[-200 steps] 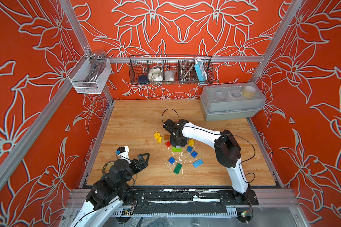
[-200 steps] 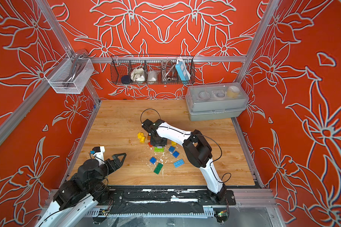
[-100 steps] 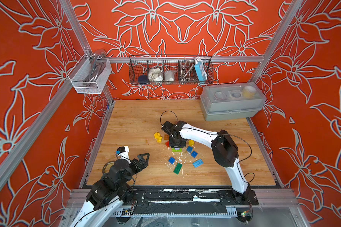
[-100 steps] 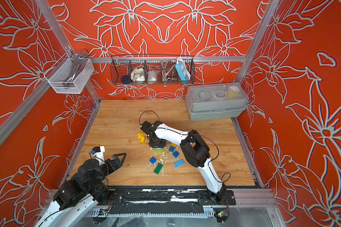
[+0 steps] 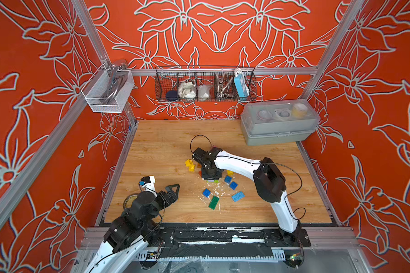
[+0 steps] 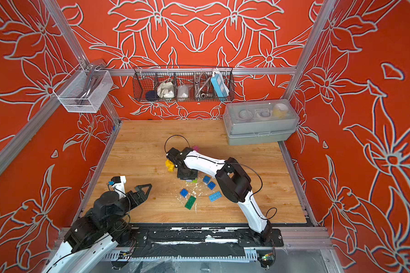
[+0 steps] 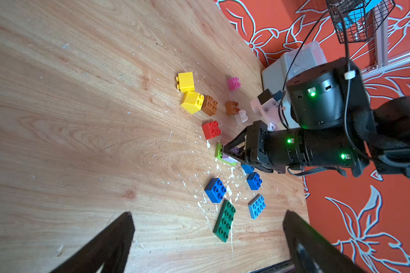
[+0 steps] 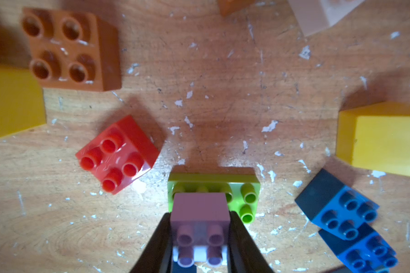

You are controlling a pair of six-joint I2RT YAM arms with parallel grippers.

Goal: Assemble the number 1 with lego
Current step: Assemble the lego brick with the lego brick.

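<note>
The step in hand is pressing a brick onto the base. The right gripper pinches a lilac brick by 2 opposite sides and holds it over one end of the lime plate, which lies flat on the table among the loose lego. I cannot tell whether the brick's underside is already seated on the plate's studs. The left gripper hangs near the table's front edge with its jaws spread wide and empty, well apart from the pile.

The next move probably calls for a straight downward push with the brick square to the studs. Nothing braces the plate, so it could skid or tip. The red brick beside it is a likely next piece for the number 1.

Against the picture from 1 second ago, the right wrist has drifted slightly toward the yellow bricks. The plate and the left arm have not moved, and neither gripper's opening has changed.
</note>
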